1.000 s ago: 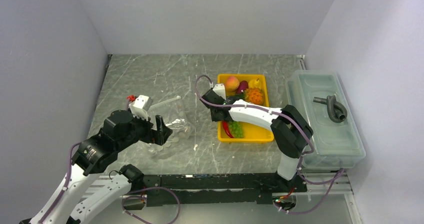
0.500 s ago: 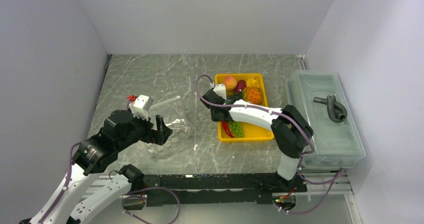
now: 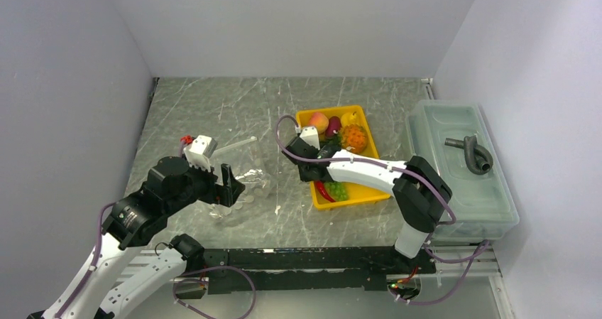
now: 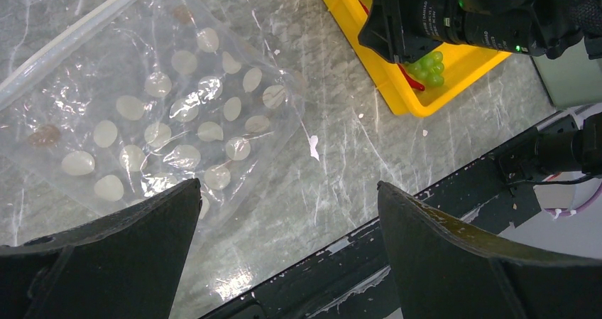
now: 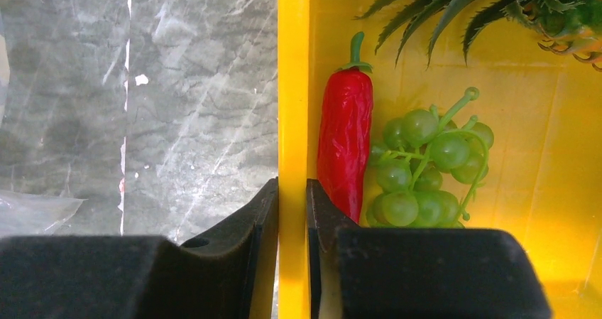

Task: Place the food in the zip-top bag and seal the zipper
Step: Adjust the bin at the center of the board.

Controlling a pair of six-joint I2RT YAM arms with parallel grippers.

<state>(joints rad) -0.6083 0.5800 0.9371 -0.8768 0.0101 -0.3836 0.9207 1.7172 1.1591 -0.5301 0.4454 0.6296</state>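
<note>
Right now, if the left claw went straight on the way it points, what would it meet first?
The left claw would probably meet the table beside the zip-top bag; depth is unclear, so it might clip the bag's edge.

A glossy yellow rectangular plastic tray (image 5: 292,84) sits between the right gripper (image 5: 292,185)'s matt black fingers (image 5: 261,216). Under the left gripper (image 4: 287,187), a crinkly, shiny clear dotted plastic bag (image 4: 163,113) lies on the polished grey marbled tabletop (image 4: 355,141).

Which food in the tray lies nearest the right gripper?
The red chilli: it lies along the tray wall that the right gripper pinches, one end right beside the gripper. The grapes sit farther in.
</note>
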